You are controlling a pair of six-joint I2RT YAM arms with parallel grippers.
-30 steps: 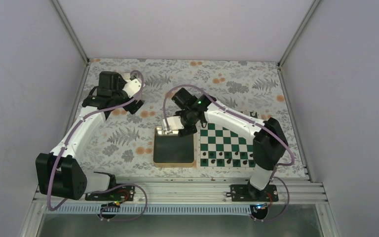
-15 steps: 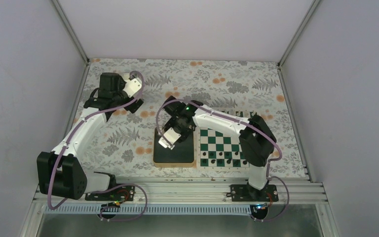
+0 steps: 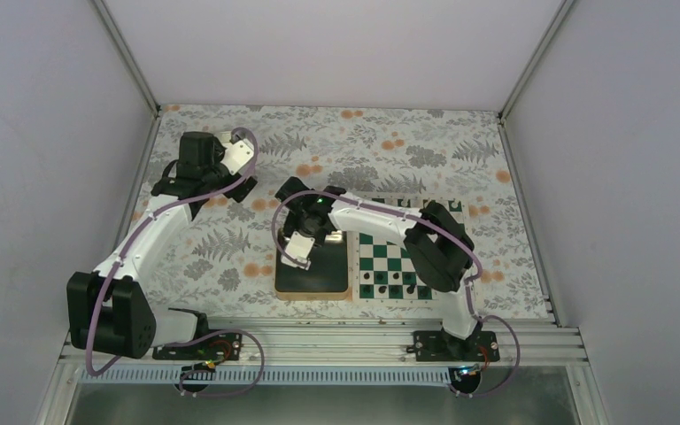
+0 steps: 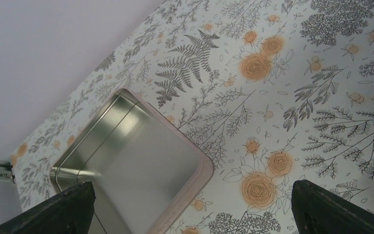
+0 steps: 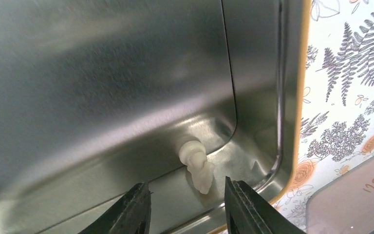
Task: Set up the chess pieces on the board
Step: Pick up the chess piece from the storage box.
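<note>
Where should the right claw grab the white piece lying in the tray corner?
Across its narrow middle, coming straight down from above. The white piece lies on its side in a corner of the tray, close to the wall, so a sideways approach looks blocked. The open right claw hangs over it, one finger each side of its long axis.

Two arms, left arm [image 3: 146, 232] and right arm [image 3: 379, 216], one board [image 3: 385, 258], two trays [image 3: 312, 295], one white piece [image 5: 198, 165] in view, black pieces [image 3: 396, 289] too small to count.
</note>
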